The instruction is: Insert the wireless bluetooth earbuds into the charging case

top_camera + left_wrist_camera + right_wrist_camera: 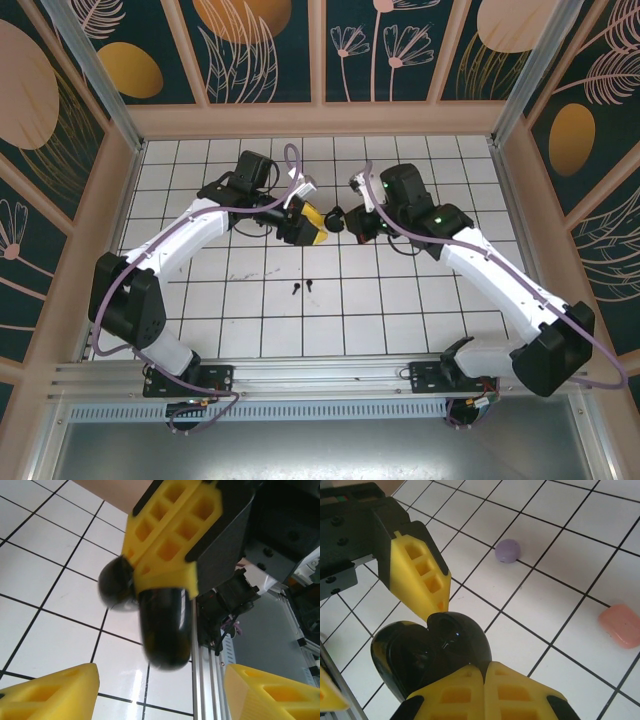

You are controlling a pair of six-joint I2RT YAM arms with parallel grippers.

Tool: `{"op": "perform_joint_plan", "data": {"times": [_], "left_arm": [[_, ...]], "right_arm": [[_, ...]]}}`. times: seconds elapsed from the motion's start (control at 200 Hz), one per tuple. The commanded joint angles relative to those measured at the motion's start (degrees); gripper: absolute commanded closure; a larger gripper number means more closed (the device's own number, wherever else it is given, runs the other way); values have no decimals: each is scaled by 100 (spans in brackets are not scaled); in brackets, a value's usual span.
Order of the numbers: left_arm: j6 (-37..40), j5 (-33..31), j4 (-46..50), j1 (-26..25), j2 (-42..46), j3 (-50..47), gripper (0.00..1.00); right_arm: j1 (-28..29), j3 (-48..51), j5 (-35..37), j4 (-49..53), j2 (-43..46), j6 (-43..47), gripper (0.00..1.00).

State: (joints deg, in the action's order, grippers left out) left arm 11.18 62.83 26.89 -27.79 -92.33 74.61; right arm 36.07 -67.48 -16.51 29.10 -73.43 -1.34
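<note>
Bench (pixel 250 320): white tiles, black grid lines, a few scuffs. It's boxed in by wood-framed wall panels (pixel 260 50), dark teal with a leaf and flower print. An aluminium rail (pixel 320 378) runs along the near edge.

Top view, left to right: left fingers (pixel 312 223) come in from 9 o'clock and right fingers (pixel 485 687) from 3 o'clock, tips meeting mid-bench. Left fingers are apart with nothing between them. Right fingers are together, clamped on the black charging case (pixel 430 650), which is held off the bench. In the left wrist view the case sits ahead of the left fingers, at their 12 o'clock. In the right wrist view one left tip is right at the case rim; can't tell if it touches.

Two black earbuds (pixel 298 289) lie side by side on the bench, at 6 o'clock from the left fingers and 7 o'clock from the case, apart from both. Right wrist view also has a lilac rounded item (pixel 507 550) at 1 o'clock of the case and a pink rounded item (pixel 620 625) at 3 o'clock, both on the bench, well apart.

The case is open, two glossy halves spread. In the left wrist view one half hangs toward 6 o'clock below the right fingers and the other bulges toward 9. The earbuds are too small to read their long axis or stem direction.
</note>
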Motion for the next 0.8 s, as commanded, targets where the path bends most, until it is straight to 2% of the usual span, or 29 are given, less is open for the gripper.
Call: {"op": "perform_joint_plan", "data": {"times": [0.0, 0.53, 0.796], "left_arm": [[255, 274, 193, 2, -39, 168, 33], [354, 362, 209, -3, -248, 291, 36], [431, 379, 219, 0, -276, 311, 49]], "right_arm": [[96, -206, -30, 195, -116, 195, 100], [390, -518, -1, 283, -457, 214, 100], [429, -588, 77, 301, -543, 214, 100]]}}
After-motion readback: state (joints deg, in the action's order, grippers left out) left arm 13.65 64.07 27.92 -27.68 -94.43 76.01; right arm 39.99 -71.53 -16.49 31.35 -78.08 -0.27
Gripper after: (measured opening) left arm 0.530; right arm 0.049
